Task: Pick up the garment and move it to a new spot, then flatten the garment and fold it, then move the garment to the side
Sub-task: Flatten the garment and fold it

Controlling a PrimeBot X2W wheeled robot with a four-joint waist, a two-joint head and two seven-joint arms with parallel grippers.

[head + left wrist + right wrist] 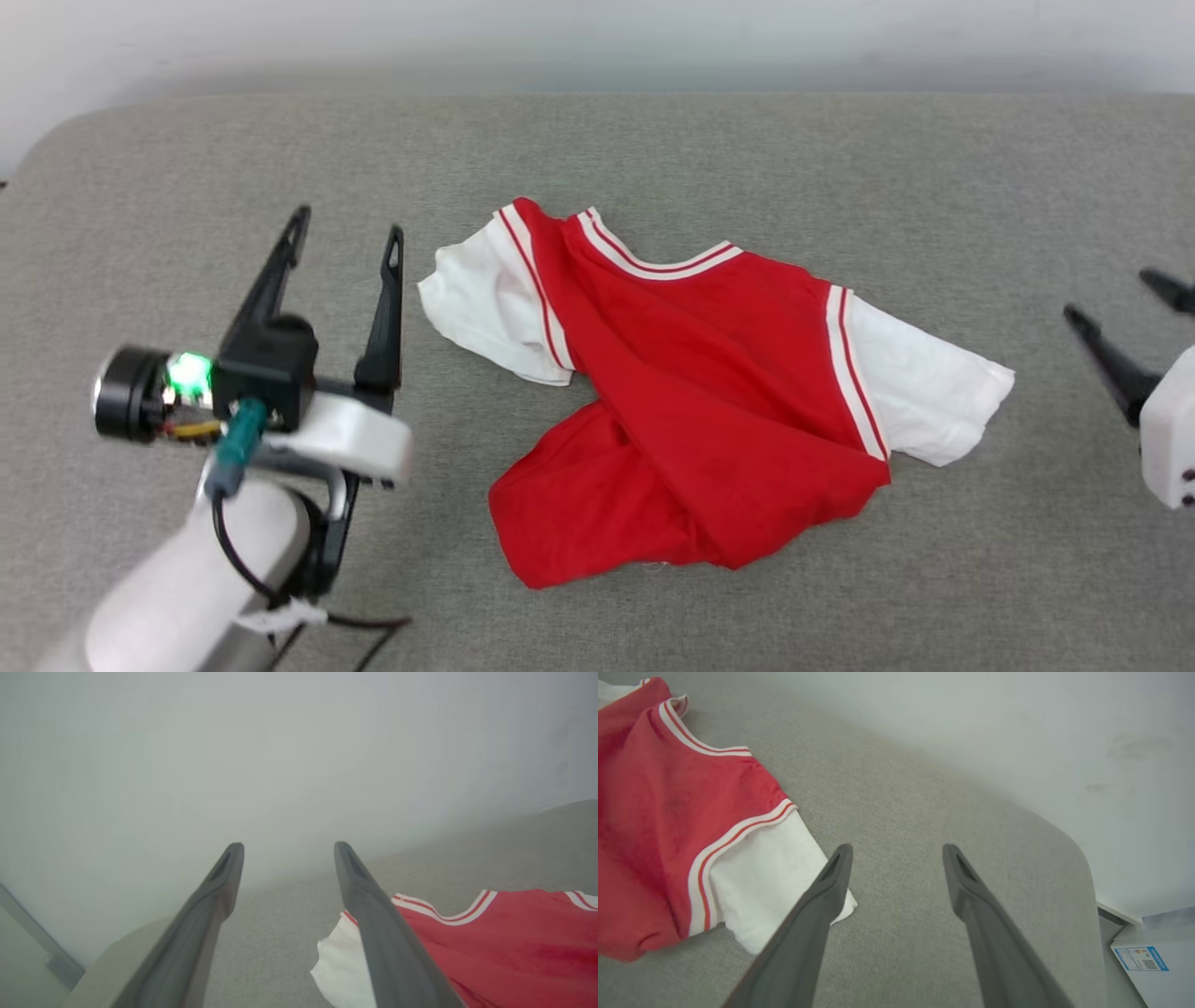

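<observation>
Lying across the middle of the grey padded table (pixel 653 159), the garment (pixel 709 392) is not flat. A diagonal fold runs down the red body, and the hem is bunched toward the robot's side. The collar faces the far edge.

Long axis: sleeve to sleeve, roughly left to right in the head view and slightly slanted. The white sleeve on the robot's left (pixel 485 308) sits farther up the table, and the white sleeve on its right (pixel 934 392) lies nearer the robot. Both sleeves are spread on the surface, the left one partly curled under.

Left gripper (pixel 347 229): jaws wide apart, nothing between them, fingers pointing toward the far edge. It stands just beside the left sleeve, apart from the cloth. In its wrist view the sleeve edge lies just to the left of the right-hand finger.

Right gripper (pixel 1108 294): jaws also spread, empty, near the right sleeve with bare table between. In its wrist view the sleeve corner lies behind the left-hand finger.

Judgement: the garment lies between the two grippers, one sleeve facing each. The left gripper looks slightly closer. Flattening seems to be the step in hand, and each arm would need to reach inward, toward the garment's own end, for a grip.
</observation>
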